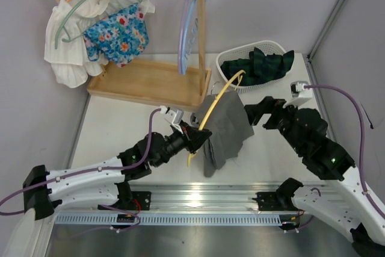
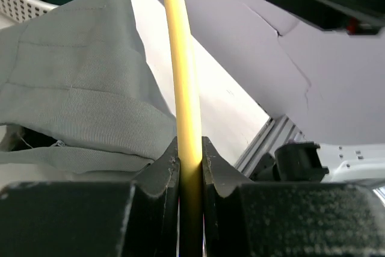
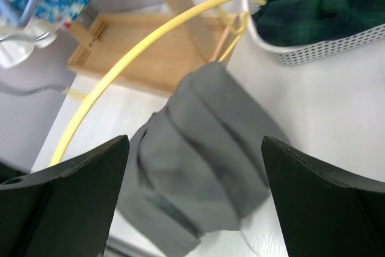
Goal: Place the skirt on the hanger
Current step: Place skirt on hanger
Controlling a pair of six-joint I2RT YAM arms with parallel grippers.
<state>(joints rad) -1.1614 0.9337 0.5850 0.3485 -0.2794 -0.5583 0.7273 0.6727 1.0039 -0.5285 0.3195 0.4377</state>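
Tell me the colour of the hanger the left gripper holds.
Yellow. The hanger shows clearest in the left wrist view.

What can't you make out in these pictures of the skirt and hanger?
Left wrist: the yellow hanger below the left gripper, cut off by the bottom edge.
Top external: where the grey skirt meets the hanger, covered by its own folds.
Right wrist: the hanger's lower end, behind a finger of the right gripper.

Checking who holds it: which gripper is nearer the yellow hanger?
Left. The left gripper clamps the yellow hanger; the right gripper is open, clear of it, beside the skirt.
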